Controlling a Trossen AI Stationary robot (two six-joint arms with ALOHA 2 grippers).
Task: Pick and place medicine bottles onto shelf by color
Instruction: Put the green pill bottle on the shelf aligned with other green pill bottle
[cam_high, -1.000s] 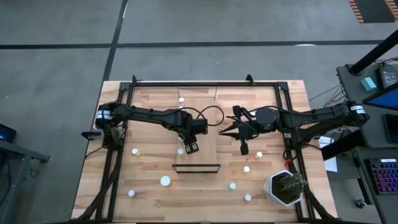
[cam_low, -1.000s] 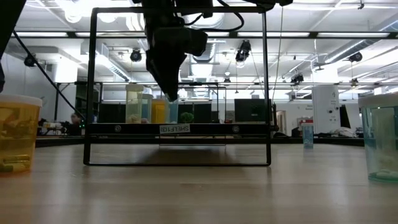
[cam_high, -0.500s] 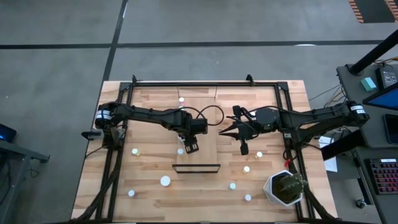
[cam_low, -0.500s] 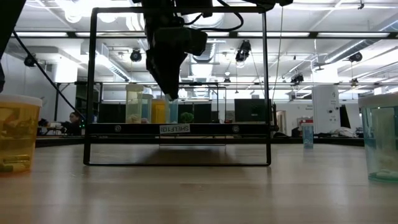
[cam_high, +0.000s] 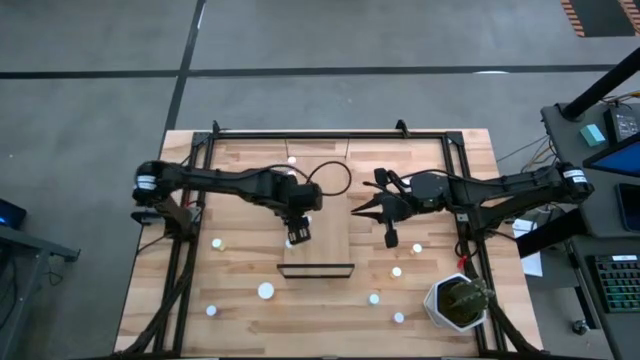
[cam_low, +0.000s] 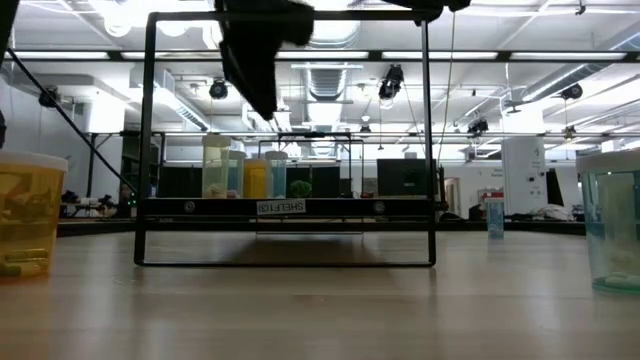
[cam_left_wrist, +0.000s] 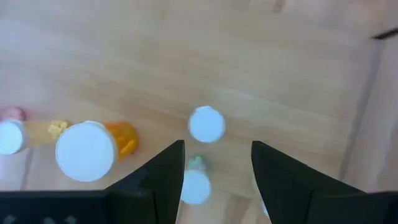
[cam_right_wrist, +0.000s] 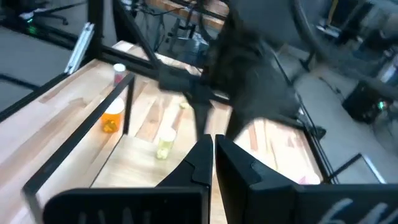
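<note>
Several white-capped medicine bottles (cam_high: 265, 290) dot the counter (cam_high: 240, 320) in the high view, and one cap shows right at the left hand (cam_high: 297, 236), which hangs over the shelf (cam_high: 340, 200) plank. Right hand (cam_high: 390, 238) sits off to the far side of the shelf, fingers pressed together, holding nothing.

Low view now: the left hand (cam_low: 262, 95) is up above the shelf rail, well clear of the row of small bottles standing on the plank beneath it.

Left wrist view: fingers (cam_left_wrist: 163, 171) spread apart, empty, and a small white cap sits right below the gap with a greenish bottle (cam_left_wrist: 196, 180) under it; another white cap (cam_left_wrist: 206, 124) lies just ahead, and an orange bottle (cam_left_wrist: 118, 138) to one side.

Right wrist view: clenched fingers (cam_right_wrist: 202, 158) up front, a pale bottle (cam_right_wrist: 165, 143) on the shelf ahead and an orange one on the table beyond its end frame.

These bottles look light, stiff plastic, smooth and round, so likely slippery and easy to tip. Best hold, I'd say, is across the body just under the cap, squeezing gently.
</note>
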